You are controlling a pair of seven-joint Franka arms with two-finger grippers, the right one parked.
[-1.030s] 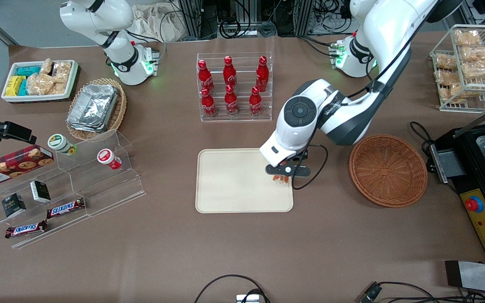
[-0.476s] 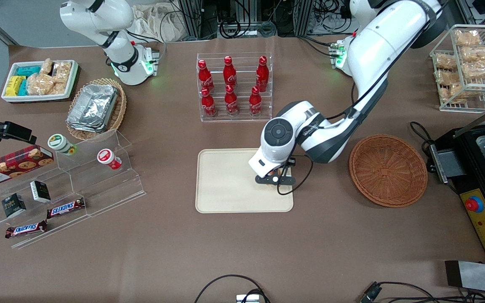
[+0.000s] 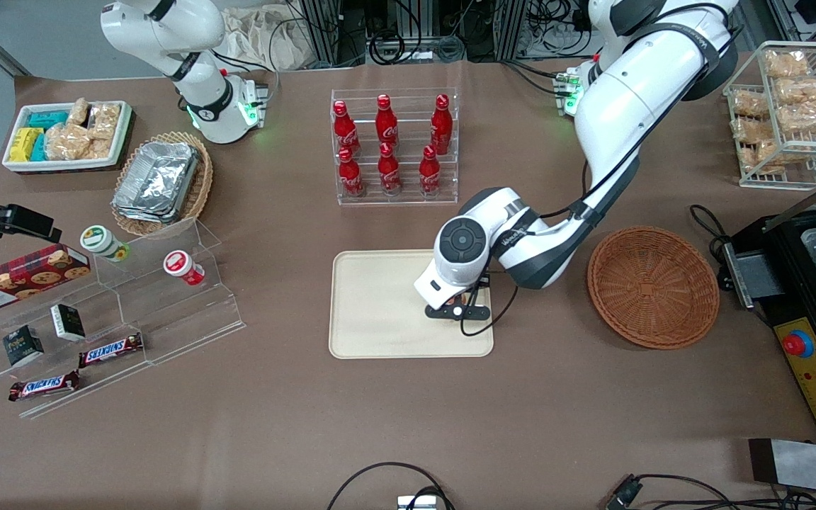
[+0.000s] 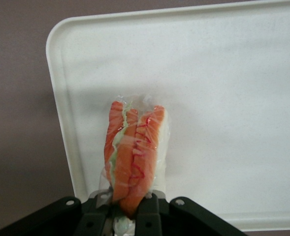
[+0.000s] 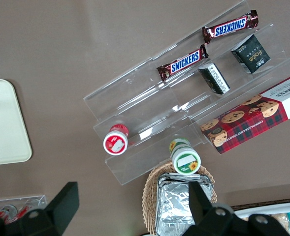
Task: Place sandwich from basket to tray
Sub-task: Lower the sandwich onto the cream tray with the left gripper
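Over the last sec I'd swung the arm w/ the pincer (image 3: 459, 309) from the tray's (image 3: 380, 333) basket-side edge further in over it, and it had dropped lower too. So the carry leg was basically done, and I judged only the set-down and release were left. The basket (image 3: 652, 286) sat bare on the surface (image 3: 408, 425), toward the working arm's end, well apart from the tray.

In the wrist cam, the pincer (image 4: 130, 210) was pinched tight on the sandwich (image 4: 133, 157), fingers nearly together w/ just the wrapped wedge between them. The orange and green filling edge faced the cam, the clear wrap crinkled around it. The tray (image 4: 223, 73) filled most of the view under it, one rounded corner showing. Couldn't tell if the sandwich tip was touching the tray yet or hanging just above. In the front cam the sandwich was mostly hidden under the wrist.
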